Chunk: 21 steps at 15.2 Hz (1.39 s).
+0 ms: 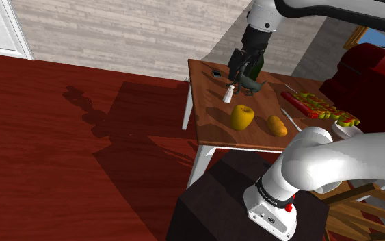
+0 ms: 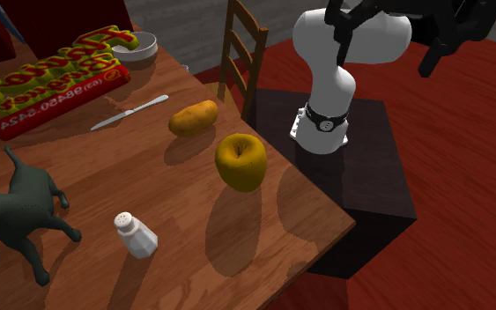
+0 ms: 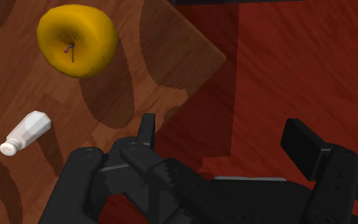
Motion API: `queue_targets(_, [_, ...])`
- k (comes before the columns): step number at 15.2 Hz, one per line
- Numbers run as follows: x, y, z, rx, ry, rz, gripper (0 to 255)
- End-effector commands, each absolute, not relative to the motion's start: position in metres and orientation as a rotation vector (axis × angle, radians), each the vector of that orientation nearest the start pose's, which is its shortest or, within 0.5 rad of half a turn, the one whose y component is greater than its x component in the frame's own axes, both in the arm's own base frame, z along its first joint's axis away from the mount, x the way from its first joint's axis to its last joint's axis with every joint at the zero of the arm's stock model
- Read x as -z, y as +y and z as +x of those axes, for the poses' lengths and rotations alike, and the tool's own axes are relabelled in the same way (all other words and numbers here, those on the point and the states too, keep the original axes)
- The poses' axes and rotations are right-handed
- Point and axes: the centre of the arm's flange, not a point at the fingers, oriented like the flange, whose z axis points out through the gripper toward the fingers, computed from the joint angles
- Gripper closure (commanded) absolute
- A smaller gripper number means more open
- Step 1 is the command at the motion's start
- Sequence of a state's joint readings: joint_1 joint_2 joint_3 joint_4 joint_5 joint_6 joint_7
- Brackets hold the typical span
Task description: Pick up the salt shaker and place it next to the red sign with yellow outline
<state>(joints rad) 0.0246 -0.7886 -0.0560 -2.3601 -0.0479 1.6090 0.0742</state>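
Observation:
The salt shaker (image 2: 136, 235), white with a holed cap, stands on the wooden table (image 2: 263, 255) near a dark dog figurine (image 2: 17, 211); it also shows as the shaker (image 1: 229, 94) and the shaker (image 3: 26, 132). The red sign with yellow outline (image 2: 52, 75) lies at the table's far side, seen as the sign (image 1: 321, 107) in the shoulder view. My gripper (image 3: 225, 137) hangs high above the scene, open, nothing between its fingers (image 3: 147, 130). Seen from the wrist, it looks down past the table's corner, off to one side of the shaker. From the shoulder camera, the gripper (image 1: 242, 72) overlaps the table's back.
A yellow apple (image 2: 241, 162) and a potato-like lump (image 2: 193, 117) lie nearer my base than shaker and sign. A knife (image 2: 131, 113) and a white bowl (image 2: 136, 42) rest near the sign. A wooden chair (image 2: 241, 53) stands beside the table, next to my dark stand (image 2: 360, 176).

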Motion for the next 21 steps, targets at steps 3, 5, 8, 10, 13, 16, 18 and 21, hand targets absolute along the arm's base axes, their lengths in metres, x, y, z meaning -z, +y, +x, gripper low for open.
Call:
queue_targets(3, [-0.58, -0.04, 0.319, 0.054, 0.125, -3.151, 0])
queue_targets(5, [-0.567, -0.061, 0.329, 0.05, 0.11, -3.157, 0])
queue_targets(8, [-0.549, -0.092, 0.344, 0.044, 0.088, -3.166, 0])
queue_targets(10, [-0.536, -0.112, 0.354, 0.04, 0.074, -3.171, 0])
queue_targets(13, [-0.518, -0.143, 0.369, 0.034, 0.051, -3.18, 0])
queue_targets(16, [-0.5, -0.173, 0.385, 0.027, 0.029, -3.188, 0])
queue_targets(18, [-0.488, -0.194, 0.396, 0.023, 0.014, -3.193, 0])
queue_targets(21, [-0.47, -0.224, 0.412, 0.017, -0.009, -3.201, 0])
